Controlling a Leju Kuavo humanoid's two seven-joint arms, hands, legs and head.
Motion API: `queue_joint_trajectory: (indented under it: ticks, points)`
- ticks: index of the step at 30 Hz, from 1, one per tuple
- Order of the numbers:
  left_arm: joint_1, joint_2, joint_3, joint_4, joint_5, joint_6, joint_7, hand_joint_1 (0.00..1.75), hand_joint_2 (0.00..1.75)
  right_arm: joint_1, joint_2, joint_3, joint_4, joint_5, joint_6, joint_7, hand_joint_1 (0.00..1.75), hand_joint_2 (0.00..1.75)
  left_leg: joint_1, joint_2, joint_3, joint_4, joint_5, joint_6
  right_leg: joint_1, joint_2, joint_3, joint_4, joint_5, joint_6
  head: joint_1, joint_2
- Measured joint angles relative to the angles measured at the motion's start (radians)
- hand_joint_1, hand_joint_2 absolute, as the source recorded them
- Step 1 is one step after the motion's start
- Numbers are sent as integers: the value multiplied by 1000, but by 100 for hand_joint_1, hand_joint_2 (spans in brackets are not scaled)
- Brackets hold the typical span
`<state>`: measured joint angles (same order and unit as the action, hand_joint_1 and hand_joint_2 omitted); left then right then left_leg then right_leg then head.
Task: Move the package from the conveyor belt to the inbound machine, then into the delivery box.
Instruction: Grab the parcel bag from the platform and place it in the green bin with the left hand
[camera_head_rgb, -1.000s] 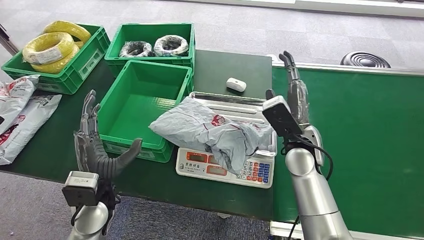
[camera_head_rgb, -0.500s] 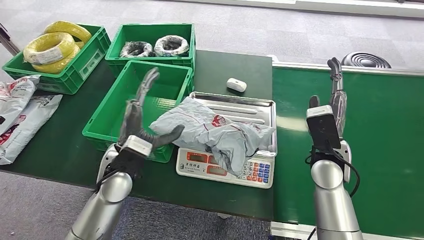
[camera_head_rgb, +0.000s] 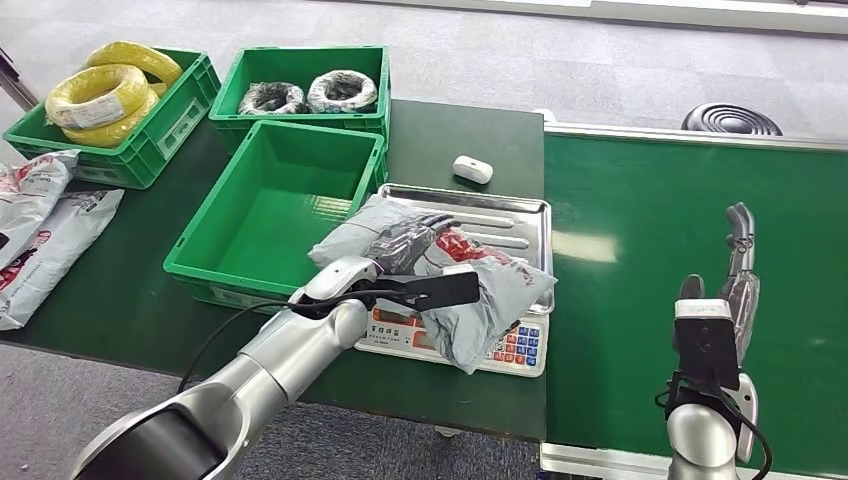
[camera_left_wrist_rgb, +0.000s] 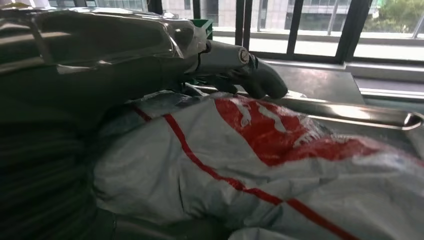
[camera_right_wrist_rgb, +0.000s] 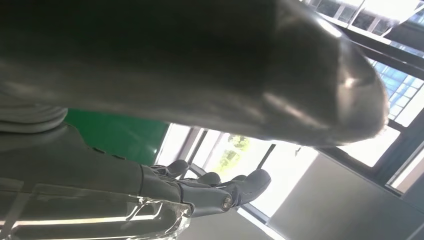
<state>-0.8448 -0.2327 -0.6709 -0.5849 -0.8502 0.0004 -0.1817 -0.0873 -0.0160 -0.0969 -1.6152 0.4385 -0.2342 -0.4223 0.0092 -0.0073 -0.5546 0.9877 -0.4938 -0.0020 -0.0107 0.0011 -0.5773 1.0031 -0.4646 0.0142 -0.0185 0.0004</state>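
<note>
Dark green tabletop (camera_head_rgb: 460, 130) on your left, brighter green conveyor belt (camera_head_rgb: 640, 230) on your right, grey carpet beyond. Between them sits the scale (camera_head_rgb: 500, 215), which you can take to be the inbound machine, and the package (camera_head_rgb: 480, 290), a crumpled grey mailer with red print, lies across its steel tray and spills over the keypad.

What has changed in the last second is the division of labour. Your left hand (camera_head_rgb: 405, 245), which a second ago stood raised beside the empty green bin (camera_head_rgb: 275, 205), has swung in and now lies flat on top of the package, fingers (camera_left_wrist_rgb: 255, 75) spread forward over the bag toward the tray. Call it resting on the bag: from the left wrist view you cannot see fingers curled under it, so no grip is confirmed. Your right hand (camera_head_rgb: 738, 275) has pulled back from the scale toward your body and now stands upright over the belt, fingers straight and apart, holding nothing.

That reads as the weighing stop done and the handover to the left side begun. You will likely need a real hold on that slack plastic before lifting it toward the empty bin just beside the scale.
</note>
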Motion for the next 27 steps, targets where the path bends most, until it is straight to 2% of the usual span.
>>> queue_joint_trajectory:
  ticks: [7,13,19,23,27]
  points:
    - [-62,-40,-40,132,-45,-16,17,173,175,50,35,-50,-40,12,18,1,0,0,0,0,1,0,0,0,0,0,2,0,0,0,0,0]
    - [-83,-40,-29,149,-40,37,-9,168,175,55,66,-82,-47,25,48,2,0,0,0,0,2,0,1,0,0,0,3,0,0,0,0,0]
    - [-97,-32,3,149,-21,47,-22,168,175,59,84,-100,-49,30,53,3,0,0,0,0,2,0,1,0,0,0,2,0,0,0,0,0]
    - [-97,-31,12,149,-19,50,-24,174,175,59,90,-104,-51,30,53,3,0,175,0,1,2,0,0,0,0,0,2,0,0,0,0,0]
    - [-98,-21,46,124,21,125,-40,175,175,63,96,-110,-52,28,57,5,0,175,0,1,1,0,1,0,0,0,2,0,0,0,0,0]
